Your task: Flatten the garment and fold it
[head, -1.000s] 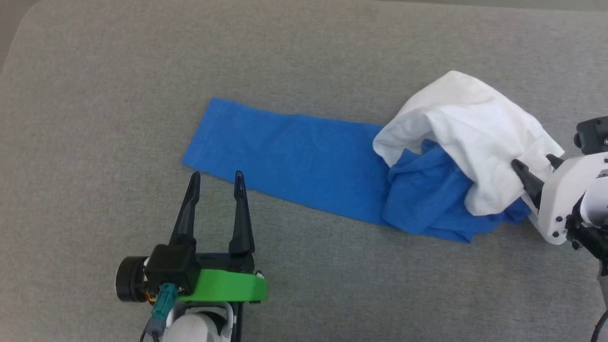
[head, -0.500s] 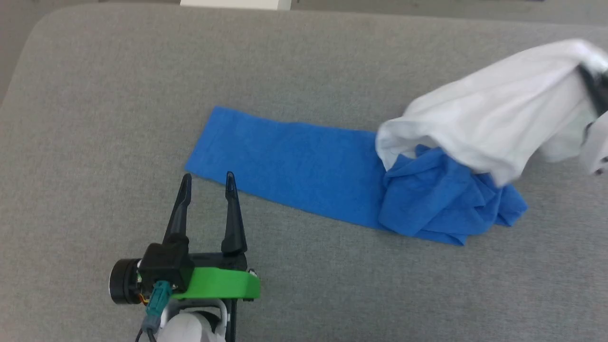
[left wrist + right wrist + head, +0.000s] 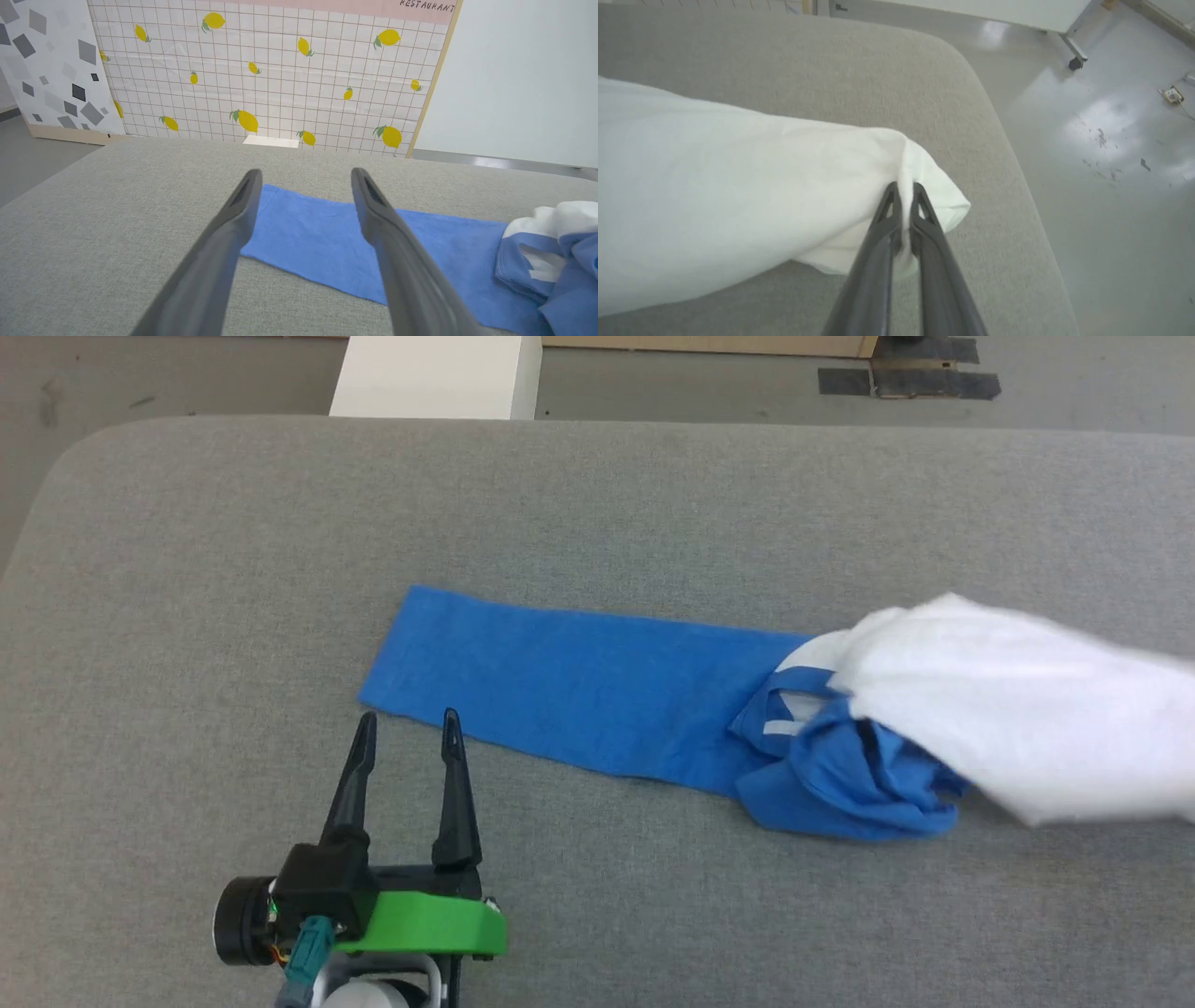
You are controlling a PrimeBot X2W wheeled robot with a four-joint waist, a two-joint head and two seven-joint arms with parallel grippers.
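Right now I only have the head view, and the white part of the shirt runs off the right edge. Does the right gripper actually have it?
Observer: Yes. In the right wrist view the right gripper is shut on a bunched fold of the garment, with white cloth pinched between both fingers.
Operator: Where is that grip relative to the table edge?
Observer: It sits over the grey table, near a rounded corner, with the shiny floor just beyond. The pinched end looks lifted off the surface, and there's shadow under it.
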